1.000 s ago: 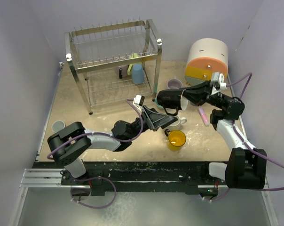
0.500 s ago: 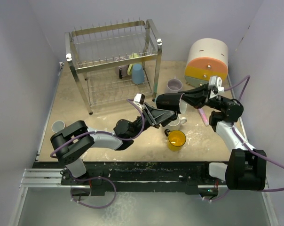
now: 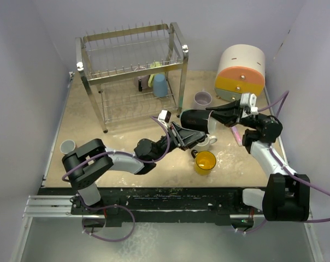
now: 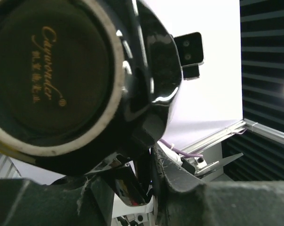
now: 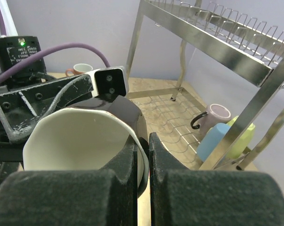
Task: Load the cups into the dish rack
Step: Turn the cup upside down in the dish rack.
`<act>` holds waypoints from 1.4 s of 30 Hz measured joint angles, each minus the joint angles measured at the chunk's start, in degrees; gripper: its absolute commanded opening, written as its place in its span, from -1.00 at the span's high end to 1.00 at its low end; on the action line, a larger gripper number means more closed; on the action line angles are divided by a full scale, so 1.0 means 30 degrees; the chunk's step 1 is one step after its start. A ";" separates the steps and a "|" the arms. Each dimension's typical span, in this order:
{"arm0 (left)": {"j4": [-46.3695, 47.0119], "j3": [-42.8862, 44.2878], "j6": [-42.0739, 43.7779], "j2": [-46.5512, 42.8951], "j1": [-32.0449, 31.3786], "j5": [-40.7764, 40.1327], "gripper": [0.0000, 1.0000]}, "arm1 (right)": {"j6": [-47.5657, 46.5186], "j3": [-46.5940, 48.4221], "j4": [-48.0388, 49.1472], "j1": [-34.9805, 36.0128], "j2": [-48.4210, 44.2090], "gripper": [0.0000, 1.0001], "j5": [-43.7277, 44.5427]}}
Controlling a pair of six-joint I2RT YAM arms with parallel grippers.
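Two near mugs: yellow mug (image 3: 205, 162) upright on the table (image 3: 127, 150), white mug (image 3: 207, 143) just behind it, both glazed and handled.
Left gripper (image 3: 182, 136): fingers either side of the handle of the black mug (image 3: 196, 119); gripping or merely close, cannot tell.
Black mug: glossy, pale inside, held on its side off the table; gold script on its base.
Right gripper (image 3: 213, 117): clenched on the black mug's rim, one finger inside, one outside.
Table: beige, speckled, scuffed white in places.
Lilac mug (image 3: 202, 99): upright, beyond the grippers.
Dish rack (image 3: 133, 73): chrome tubes and wire grids, far left; blue cup (image 5: 211, 141), green cup (image 5: 243, 135) and mauve mug (image 5: 217, 114) on its lower tier.
Walls (image 3: 208, 22): plain, pale lilac.
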 measured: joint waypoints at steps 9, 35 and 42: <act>0.0036 -0.0036 -0.0969 0.0211 0.0386 0.0962 1.00 | -0.1464 -0.0022 0.0925 0.0058 -0.0189 0.98 -0.0415; -0.0153 -0.5974 0.4503 -0.3417 0.2973 0.0699 1.00 | -0.1647 -0.0226 0.0699 0.0313 -0.0189 -0.31 -0.1698; -0.0226 -0.7912 0.5515 -0.4787 0.3796 0.0401 1.00 | -0.2164 -0.0226 0.0175 0.0313 -0.0175 -0.31 -0.1749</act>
